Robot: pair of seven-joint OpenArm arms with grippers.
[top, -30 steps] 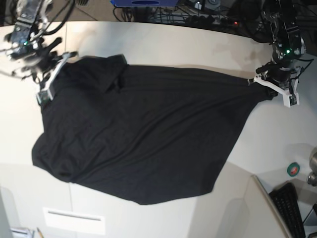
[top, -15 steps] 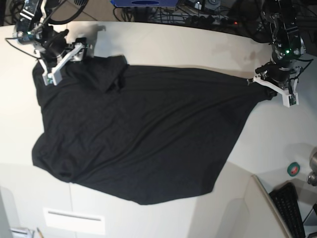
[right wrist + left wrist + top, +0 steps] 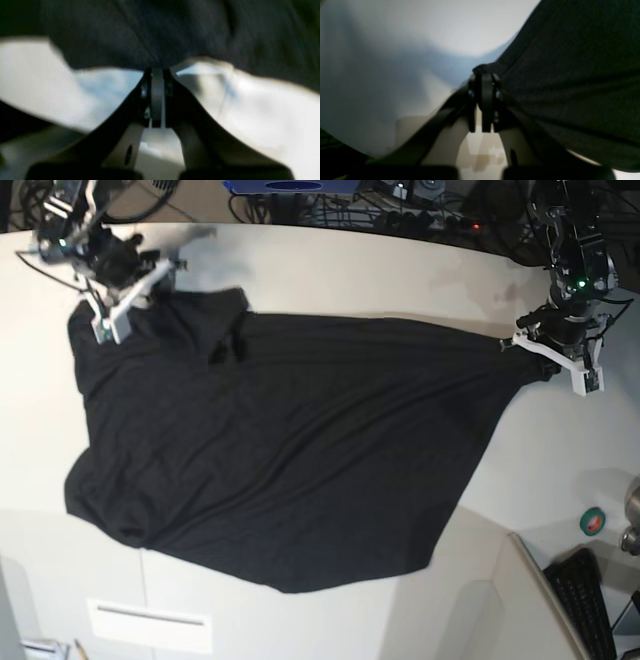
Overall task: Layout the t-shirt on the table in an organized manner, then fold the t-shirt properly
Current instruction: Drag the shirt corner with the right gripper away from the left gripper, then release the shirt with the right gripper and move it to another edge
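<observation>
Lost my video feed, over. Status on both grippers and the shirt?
Left gripper shut on t-shirt corner. Right gripper shut on the shirt's opposite edge. Shirt spread but skewed on table, unfolded. Nothing in the way.

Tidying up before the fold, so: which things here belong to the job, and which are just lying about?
Job:
- t-shirt, spread black-side up
- table
- left pincer, shut on the shirt's edge
- right pincer, shut at the shirt's corner

Lying about:
- tape roll
- keyboard
- cables
</observation>
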